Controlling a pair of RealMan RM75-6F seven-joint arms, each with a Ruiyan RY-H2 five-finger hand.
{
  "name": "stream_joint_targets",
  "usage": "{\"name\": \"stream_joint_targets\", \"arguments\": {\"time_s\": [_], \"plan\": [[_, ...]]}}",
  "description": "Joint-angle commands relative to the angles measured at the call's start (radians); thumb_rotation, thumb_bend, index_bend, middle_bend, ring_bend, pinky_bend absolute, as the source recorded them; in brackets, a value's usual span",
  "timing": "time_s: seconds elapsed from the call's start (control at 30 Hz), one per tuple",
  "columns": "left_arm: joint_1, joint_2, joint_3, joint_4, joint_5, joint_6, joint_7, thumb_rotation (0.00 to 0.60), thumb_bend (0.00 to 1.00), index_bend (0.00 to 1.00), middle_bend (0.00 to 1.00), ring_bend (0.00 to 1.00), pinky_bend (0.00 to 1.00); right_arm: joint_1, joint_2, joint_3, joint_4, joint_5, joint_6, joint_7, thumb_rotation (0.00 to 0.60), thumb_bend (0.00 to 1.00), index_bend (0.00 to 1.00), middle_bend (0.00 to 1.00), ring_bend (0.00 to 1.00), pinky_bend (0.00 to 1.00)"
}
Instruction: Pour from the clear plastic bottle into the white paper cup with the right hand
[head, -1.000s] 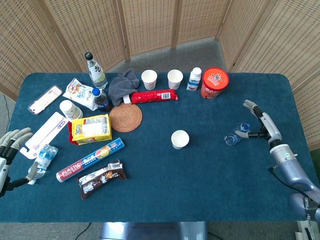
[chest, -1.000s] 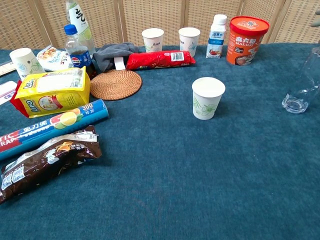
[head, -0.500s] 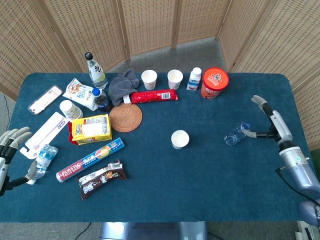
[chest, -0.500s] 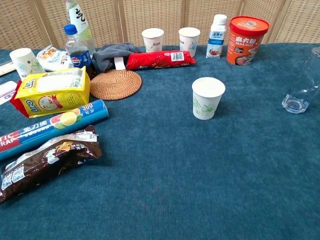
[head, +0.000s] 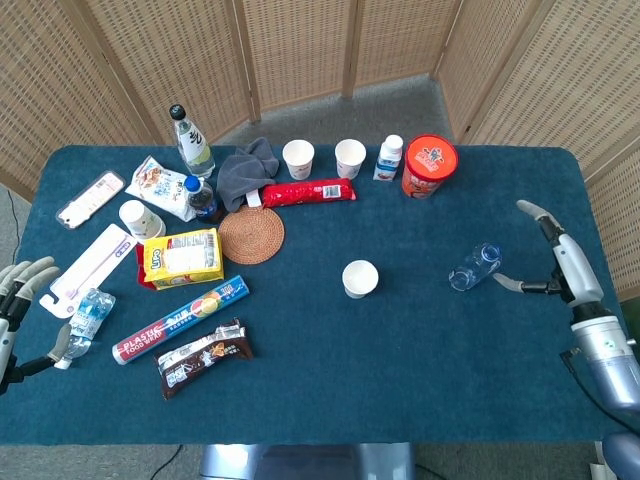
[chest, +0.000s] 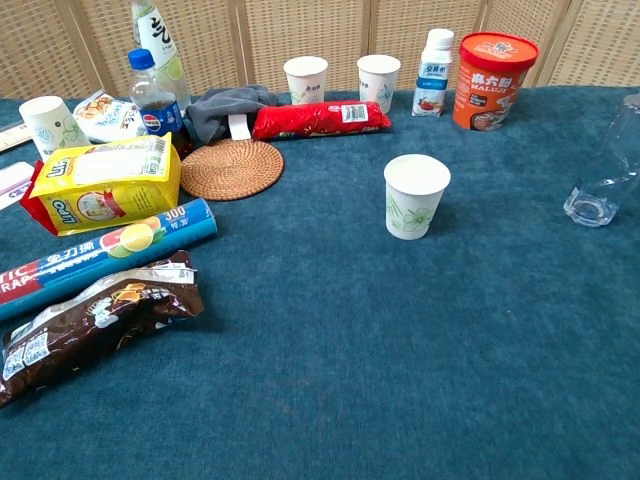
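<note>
Bottle (head: 474, 266) is stood upright on the tabletop (head: 400, 350), right of the cup (head: 360, 278), so it can be gripped. Right hand (head: 548, 262) is held beside it, fingers spread wide, nothing grasped. Left hand (head: 22, 300) is parked, empty.

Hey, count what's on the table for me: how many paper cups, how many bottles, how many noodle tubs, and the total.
Paper cups: 4
Bottles: 5
Noodle tub: 1
Total: 10
</note>
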Motion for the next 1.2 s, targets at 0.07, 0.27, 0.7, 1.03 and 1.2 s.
{"name": "stream_joint_targets", "arguments": {"time_s": [0.07, 0.27, 0.7, 1.03, 1.2], "plan": [[0.004, 0.001, 0.006, -0.006, -0.005, -0.005, 0.018, 0.451, 0.50, 0.12, 0.12, 0.09, 0.05, -0.028, 0.008, -0.034, -0.032, -0.016, 0.044, -0.129, 0.600, 0.14, 0.14, 0.09, 0.00, 0.00], [0.011, -0.003, 0.010, -0.005, -0.010, -0.007, 0.039, 0.450, 0.50, 0.12, 0.12, 0.08, 0.04, -0.069, -0.001, -0.067, -0.026, -0.038, 0.121, -0.280, 0.600, 0.16, 0.19, 0.15, 0.00, 0.00], [0.016, -0.032, 0.016, 0.013, -0.011, -0.013, 0.076, 0.452, 0.50, 0.12, 0.12, 0.08, 0.03, -0.170, 0.003, -0.133, -0.034, -0.055, 0.248, -0.531, 0.600, 0.16, 0.25, 0.22, 0.00, 0.00], [0.018, -0.047, 0.016, 0.018, -0.008, -0.013, 0.097, 0.450, 0.50, 0.12, 0.12, 0.08, 0.03, -0.228, -0.013, -0.176, -0.028, -0.039, 0.300, -0.782, 0.600, 0.16, 0.27, 0.24, 0.01, 0.00], [0.015, -0.052, 0.015, 0.020, -0.006, -0.016, 0.093, 0.450, 0.50, 0.12, 0.12, 0.08, 0.03, -0.239, -0.024, -0.178, -0.032, -0.030, 0.300, -0.791, 0.600, 0.16, 0.27, 0.24, 0.01, 0.00]]}}
